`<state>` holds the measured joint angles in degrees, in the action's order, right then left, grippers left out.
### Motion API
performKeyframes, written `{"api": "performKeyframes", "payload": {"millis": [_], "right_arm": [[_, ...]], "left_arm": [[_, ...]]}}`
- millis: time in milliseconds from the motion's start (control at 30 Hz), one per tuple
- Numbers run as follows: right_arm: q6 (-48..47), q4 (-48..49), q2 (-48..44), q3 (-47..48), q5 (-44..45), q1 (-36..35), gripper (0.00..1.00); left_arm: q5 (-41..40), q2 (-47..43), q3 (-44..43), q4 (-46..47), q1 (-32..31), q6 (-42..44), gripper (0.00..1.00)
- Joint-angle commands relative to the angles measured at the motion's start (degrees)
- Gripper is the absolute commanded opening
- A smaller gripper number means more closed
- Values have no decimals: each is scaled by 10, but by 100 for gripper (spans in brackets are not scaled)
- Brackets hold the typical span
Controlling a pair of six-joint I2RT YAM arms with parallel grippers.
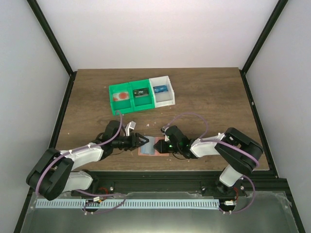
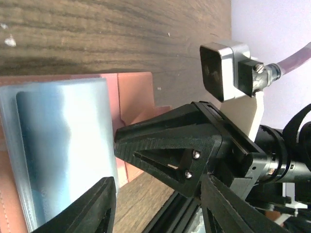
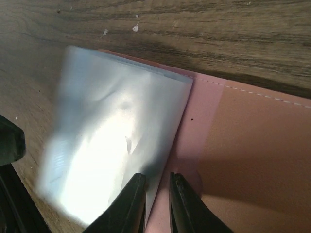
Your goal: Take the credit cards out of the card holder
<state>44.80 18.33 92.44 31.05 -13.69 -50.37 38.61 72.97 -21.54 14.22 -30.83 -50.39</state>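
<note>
The card holder [image 1: 146, 151] is lying open at the surface's [image 1: 209, 102] 6 o'clock edge, between your two hands. Your right hand [image 3: 156, 184], at its 3 o'clock, is slightly open at the edge of its pale blue inner face. Your left hand [image 1: 142, 141] is hanging released at 9 o'clock. A blue card [image 1: 160, 89] is sitting in the white bin [image 1: 165, 100] at 12 o'clock.

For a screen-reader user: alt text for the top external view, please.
The left gripper and right gripper meet over an open salmon-pink card holder at the near edge of a wooden table. Green and white bins sit farther back.
</note>
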Motion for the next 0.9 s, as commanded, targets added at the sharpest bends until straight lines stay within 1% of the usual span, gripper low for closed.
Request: {"api": "performKeyframes", "payload": {"millis": [0, 100, 200, 300, 367, 433, 667, 867], "right_arm": [[5, 4, -3, -12, -4, 1, 16], [12, 12, -18, -28, -2, 1, 16], [12, 10, -25, -31, 4, 1, 16], [13, 11, -28, -33, 7, 1, 16], [12, 12, -28, -35, 5, 1, 16], [10, 14, -28, -37, 5, 1, 16], [10, 18, -28, -43, 7, 3, 16], [7, 16, -24, -39, 4, 4, 16]], "left_arm": [[13, -4, 36, 63, -9, -41, 50], [7, -1, 48, 71, -9, -44, 50], [2, 4, 44, 63, -9, -36, 52], [-32, 5, 26, 17, -9, -8, 58], [-49, 6, 13, -11, -9, 14, 60], [-53, 8, 7, -18, -9, 20, 61], [-33, 45, 23, 36, -9, 0, 62], [-19, 68, 15, 48, -9, -3, 62]]}}
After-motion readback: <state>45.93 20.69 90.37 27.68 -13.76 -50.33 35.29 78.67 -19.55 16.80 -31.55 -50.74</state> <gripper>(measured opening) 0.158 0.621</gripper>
